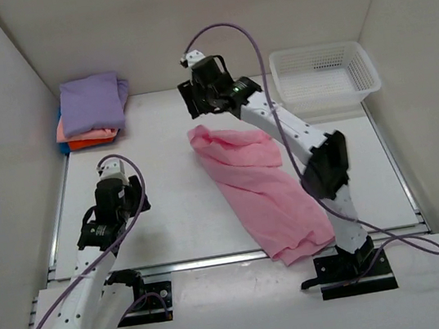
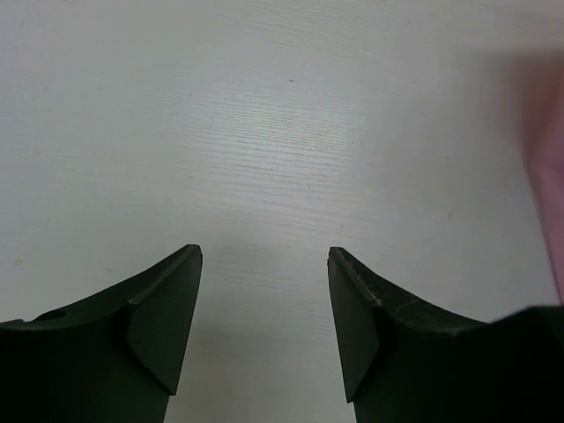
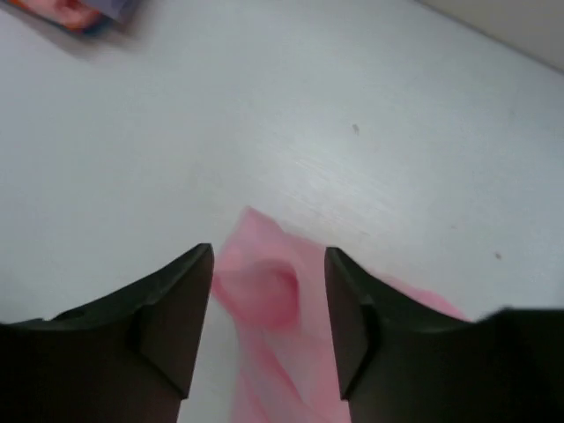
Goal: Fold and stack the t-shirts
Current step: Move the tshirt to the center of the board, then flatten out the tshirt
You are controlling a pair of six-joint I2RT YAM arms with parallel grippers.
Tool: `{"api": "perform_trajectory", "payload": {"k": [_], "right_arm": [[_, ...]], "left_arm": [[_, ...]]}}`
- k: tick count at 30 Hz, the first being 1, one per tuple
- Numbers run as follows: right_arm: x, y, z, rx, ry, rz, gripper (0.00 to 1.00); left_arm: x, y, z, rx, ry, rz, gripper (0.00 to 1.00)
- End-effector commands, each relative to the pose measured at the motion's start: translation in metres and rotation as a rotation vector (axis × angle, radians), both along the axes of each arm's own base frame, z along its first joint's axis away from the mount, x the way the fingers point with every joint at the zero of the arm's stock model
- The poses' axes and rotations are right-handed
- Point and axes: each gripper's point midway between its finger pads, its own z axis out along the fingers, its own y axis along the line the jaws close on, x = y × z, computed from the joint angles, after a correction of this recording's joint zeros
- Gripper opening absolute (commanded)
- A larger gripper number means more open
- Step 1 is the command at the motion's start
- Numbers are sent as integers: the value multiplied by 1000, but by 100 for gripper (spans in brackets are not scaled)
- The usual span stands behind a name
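Top view. Basket (image 1: 323, 74) sits at the table's (image 1: 166, 197) 1 o'clock corner, against the back wall. Only its own mesh floor shows inside. Stack (image 1: 91, 109) of folded shirts is at the 11 o'clock corner: lavender on top, then salmon, then orange, with a blue edge showing at the left. Pink shirt (image 1: 261, 195) lies unfolded and rumpled in a long band from mid-table toward 5 o'clock. Its near end hangs over the table's near edge, beside the right arm's base. Right gripper (image 1: 199, 109) is above the shirt's far end, at 12 o'clock from the cloth. Left gripper (image 1: 121, 197) is over bare table at 9 o'clock from the shirt, well apart from it and from the stack. Open surface runs between the stack and the shirt and across the left half. Walls close in on the left, back and right sides.

Left wrist view. Left gripper (image 2: 264, 251) has its jaws spread wide with nothing between them, only bare table below. A blurred strip of pink shirt (image 2: 548, 176) shows at the 3 o'clock edge.

Right wrist view. Right gripper (image 3: 269, 251) has its jaws spread. A raised peak of pink shirt (image 3: 264, 291) sits in the gap, below the tips. Whether the fingers touch the cloth cannot be told. A corner of the stack (image 3: 79, 11) shows at 11 o'clock, with bare table between.
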Motion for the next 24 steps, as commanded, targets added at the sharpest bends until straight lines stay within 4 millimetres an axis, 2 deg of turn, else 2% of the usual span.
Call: {"api": "perform_trajectory", "payload": {"k": [1, 2, 3, 5, 6, 7, 8, 10, 11, 12, 13, 14, 16, 17, 18, 19, 20, 22, 24], "right_arm": [[38, -31, 16, -148, 2, -147, 59], [45, -41, 31, -128, -12, -168, 67], [51, -54, 27, -114, 8, -200, 69], [51, -76, 25, -68, 28, -240, 70], [54, -90, 7, -74, 55, -278, 70], [51, -105, 21, -58, 26, -303, 70], [46, -121, 14, -50, 34, -336, 69], [38, -156, -1, -37, 59, -378, 58], [37, -168, -12, -20, 93, -396, 54], [30, -181, -21, -3, 121, -395, 47], [23, -196, -34, 16, 158, -402, 45], [22, -210, -43, 24, 181, -414, 45], [8, -218, -72, 34, 227, -376, 44], [5, -222, -76, 43, 236, -384, 45], [-2, -223, -88, 30, 254, -365, 45], [-10, -225, -106, 17, 289, -368, 45], [-12, -228, -111, 19, 303, -373, 45], [-21, -226, -138, 15, 349, -345, 41], [-26, -224, -162, 22, 403, -327, 42]], "left_arm": [[9, -9, 11, -54, -26, -32, 69], [10, -18, 14, -94, -29, -68, 68], [15, -24, 18, -119, -25, -84, 66], [23, -50, 26, -203, -8, -135, 61], [29, -67, 32, -223, -3, -172, 61], [34, -88, 46, -259, -36, -222, 61], [37, -103, 41, -296, -2, -240, 61], [50, -145, 46, -385, 20, -327, 60], [60, -158, 59, -427, 0, -340, 59], [69, -177, 60, -450, 24, -374, 57], [73, -189, 45, -453, 79, -386, 57], [80, -201, 57, -459, 62, -401, 58], [96, -217, 55, -469, 71, -409, 59], [104, -227, 53, -481, 76, -416, 61], [114, -235, 49, -491, 86, -408, 61], [114, -246, 48, -499, 97, -427, 62], [122, -254, 42, -499, 113, -425, 62], [124, -277, 21, -512, 188, -447, 61], [130, -287, 20, -550, 199, -441, 60]]}}
